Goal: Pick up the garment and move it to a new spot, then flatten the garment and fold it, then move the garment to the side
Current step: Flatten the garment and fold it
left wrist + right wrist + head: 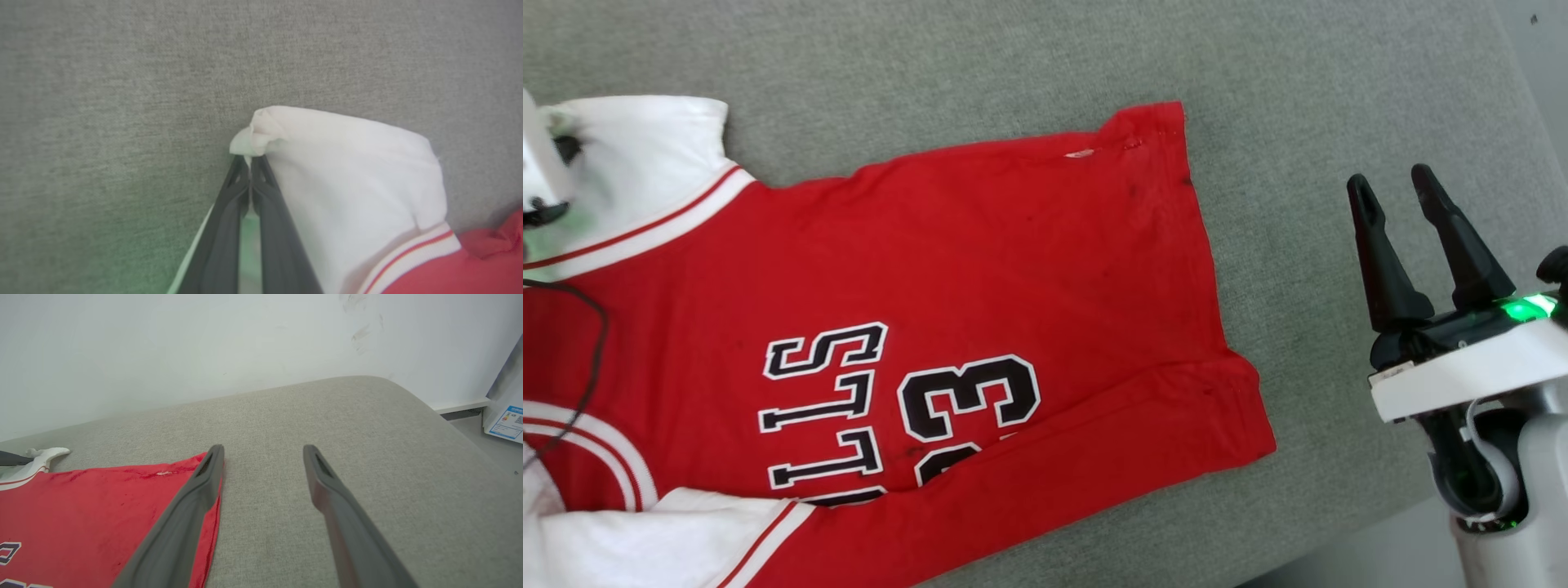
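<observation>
The garment [980, 269], a red jersey with white sleeves and black lettering, lies spread on a grey cushion, collar end at the left. Its near long edge is folded over part of the number. My left gripper [250, 161] is shut on the tip of the far white sleeve [347, 171], pinching a small bunch of cloth just off the cushion. To the right of the garment's hem [102, 510] my right gripper [1391, 180] stands open over bare cushion. In the right wrist view the right gripper [263, 451] holds nothing, and its left finger lies across the hem corner.
The grey cushion [1013, 65] runs wide behind and to the right of the garment, with its edge and the floor at the lower right [1339, 563]. A pale wall [204, 343] rises behind it. A thin black cable [598, 351] crosses the collar end.
</observation>
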Available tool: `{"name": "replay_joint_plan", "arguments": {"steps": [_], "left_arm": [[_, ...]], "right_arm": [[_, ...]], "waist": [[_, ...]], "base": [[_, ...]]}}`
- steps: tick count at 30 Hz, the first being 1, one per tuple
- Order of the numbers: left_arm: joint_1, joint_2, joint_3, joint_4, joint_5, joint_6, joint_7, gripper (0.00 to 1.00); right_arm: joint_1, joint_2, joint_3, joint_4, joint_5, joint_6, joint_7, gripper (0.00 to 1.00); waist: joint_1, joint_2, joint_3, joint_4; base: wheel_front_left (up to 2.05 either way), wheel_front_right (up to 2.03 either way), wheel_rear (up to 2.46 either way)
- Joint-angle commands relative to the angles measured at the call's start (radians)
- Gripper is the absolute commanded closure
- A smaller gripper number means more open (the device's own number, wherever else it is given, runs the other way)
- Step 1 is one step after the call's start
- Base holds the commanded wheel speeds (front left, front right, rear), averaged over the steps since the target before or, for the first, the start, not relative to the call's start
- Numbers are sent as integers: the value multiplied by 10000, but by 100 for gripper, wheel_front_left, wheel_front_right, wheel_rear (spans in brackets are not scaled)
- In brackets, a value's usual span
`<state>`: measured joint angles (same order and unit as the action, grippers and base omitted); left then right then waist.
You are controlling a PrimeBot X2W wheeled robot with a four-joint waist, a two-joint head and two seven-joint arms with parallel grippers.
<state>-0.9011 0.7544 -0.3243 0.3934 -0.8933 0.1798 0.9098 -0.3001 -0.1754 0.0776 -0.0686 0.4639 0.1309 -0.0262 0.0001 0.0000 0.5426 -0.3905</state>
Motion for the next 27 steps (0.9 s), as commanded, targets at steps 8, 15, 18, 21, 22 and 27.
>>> {"name": "replay_joint_plan", "arguments": {"steps": [8, 15, 18, 21, 22, 27], "left_arm": [[126, -851, -267, 232, 218, -503, -1346, 100], [-504, -1601, -729, 70, 541, -929, -2081, 100], [-734, -1846, -914, -52, 632, -1087, -2139, 100], [-902, -1951, -1056, -213, 688, -1181, -2128, 100], [-940, -1992, -1094, -280, 724, -1217, -2151, 100], [-1052, -2092, -1213, -496, 822, -1272, -2277, 100]], "right_arm": [[-1073, -1102, 463, 1433, 1221, -4, 2336, 0], [-2370, -1833, 1066, 3135, 2288, -4, 4697, 0], [-3015, -1971, 1229, 3773, 2504, -4, 5247, 0], [-3653, -2048, 1383, 4353, 2655, -4, 5634, 0], [-3882, -2076, 1417, 4514, 2696, -4, 5697, 0], [-4587, -2121, 1742, 5586, 2657, -7, 6445, 0]], "waist": [[-1, 0, -840, 1061], [-1, 0, -941, 2189], [-1, 0, -799, 2560], [-1, 0, -614, 2834], [-1, 0, -556, 2905], [-1, 0, -342, 3115]], "base": [[0, 0, 0], [0, 0, 0], [0, 0, 0], [0, 0, 0], [0, 0, 0], [0, 0, 0]]}}
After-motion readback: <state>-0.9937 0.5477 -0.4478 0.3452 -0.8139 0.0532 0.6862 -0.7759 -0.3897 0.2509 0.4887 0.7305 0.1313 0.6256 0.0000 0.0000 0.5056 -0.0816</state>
